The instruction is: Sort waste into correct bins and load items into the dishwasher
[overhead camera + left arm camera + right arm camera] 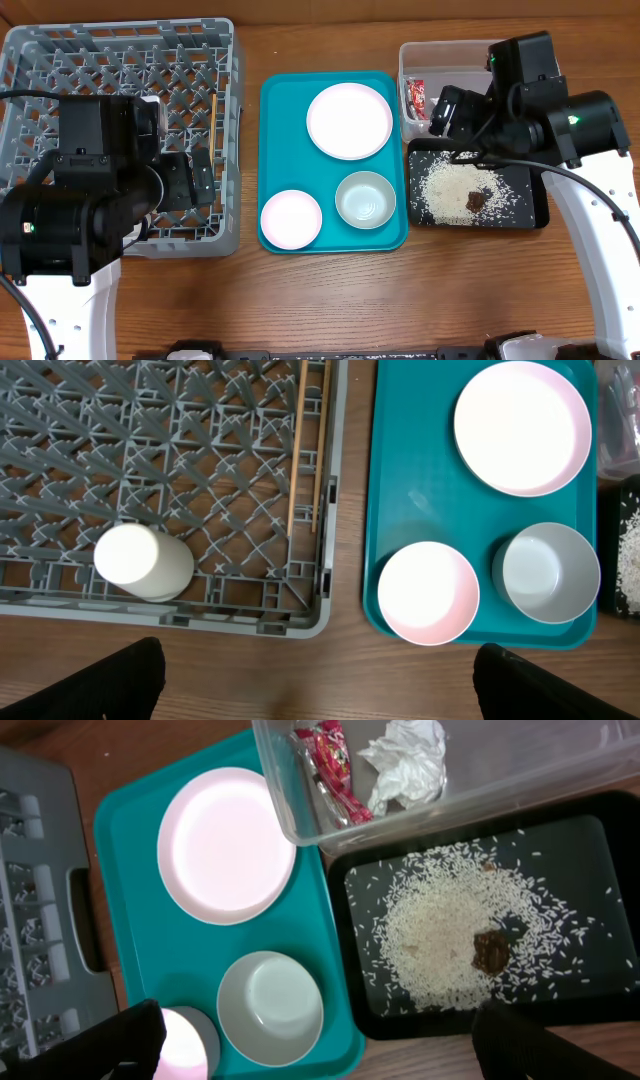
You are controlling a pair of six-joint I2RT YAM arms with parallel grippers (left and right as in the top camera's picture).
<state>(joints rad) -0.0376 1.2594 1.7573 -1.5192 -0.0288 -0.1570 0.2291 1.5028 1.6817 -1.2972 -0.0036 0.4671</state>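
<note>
Your left end effector [320, 685] is released: fingers spread wide, nothing between them, over the dish rack [336, 510]. The rack holds the small white cup [140, 560] near its front wall and the chopsticks [308, 450] along its right wall.

Your right end effector [310, 1045] is also released and empty.

- Teal tray [400, 480]: plate [520, 425], two bowls [545, 572].
- Clear tub [520, 780]: red wrapper [335, 770], tissue [408, 765].
- Black tray [600, 850]: rice [430, 935], brown lump [490, 950].
</note>
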